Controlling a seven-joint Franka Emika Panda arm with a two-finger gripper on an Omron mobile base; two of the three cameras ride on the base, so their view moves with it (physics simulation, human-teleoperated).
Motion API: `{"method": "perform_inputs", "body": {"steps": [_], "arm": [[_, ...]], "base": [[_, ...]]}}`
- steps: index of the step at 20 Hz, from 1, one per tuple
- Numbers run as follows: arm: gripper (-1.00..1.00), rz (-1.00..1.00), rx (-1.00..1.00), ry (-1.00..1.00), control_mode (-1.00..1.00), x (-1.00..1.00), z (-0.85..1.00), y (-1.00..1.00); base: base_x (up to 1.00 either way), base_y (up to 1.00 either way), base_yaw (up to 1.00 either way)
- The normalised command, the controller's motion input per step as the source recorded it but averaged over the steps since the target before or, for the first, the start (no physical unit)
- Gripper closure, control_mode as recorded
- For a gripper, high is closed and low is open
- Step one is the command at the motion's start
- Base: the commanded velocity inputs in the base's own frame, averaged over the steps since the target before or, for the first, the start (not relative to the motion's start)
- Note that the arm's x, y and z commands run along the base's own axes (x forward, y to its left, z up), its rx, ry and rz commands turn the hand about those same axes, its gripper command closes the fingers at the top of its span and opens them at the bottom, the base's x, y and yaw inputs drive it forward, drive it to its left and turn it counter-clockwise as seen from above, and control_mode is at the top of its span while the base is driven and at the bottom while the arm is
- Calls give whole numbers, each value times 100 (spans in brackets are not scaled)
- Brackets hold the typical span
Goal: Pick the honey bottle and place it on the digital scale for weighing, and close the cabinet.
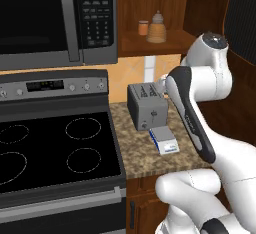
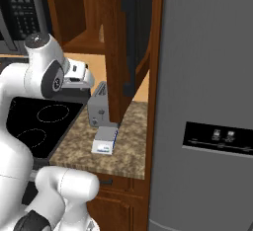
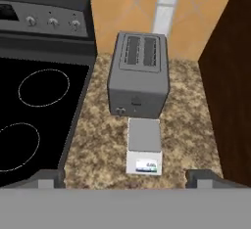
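Left base view: taking the grey toaster (image 1: 146, 106) as the landmark, a black stove top (image 1: 55, 153) is seen to its left, with a black microwave (image 1: 57, 18) mounted above that. The digital scale (image 1: 164, 140) is set on the speckled counter (image 1: 140, 153) just in front of the toaster, nothing resting on it. Above and behind the toaster, the honey bottle (image 1: 156, 28) stands upright on the shelf of the cabinet (image 1: 165, 40), just right of a small orange jar (image 1: 143, 27). The cabinet door (image 1: 242, 23) is swung open, up and right of the toaster. In the hand view the gripper (image 3: 126, 179) is spread wide and holds nothing, above the scale.
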Motion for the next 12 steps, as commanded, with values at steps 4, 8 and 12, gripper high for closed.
{"method": "perform_inputs", "body": {"steps": [4,8,12], "arm": [[-100,0,0,-47,-100,-18,84,0],[-100,0,0,-44,-100,0,88,-8],[-100,0,0,-25,-100,-2,79,-9]], "base": [[0,0,0],[0,0,0],[0,0,0]]}}
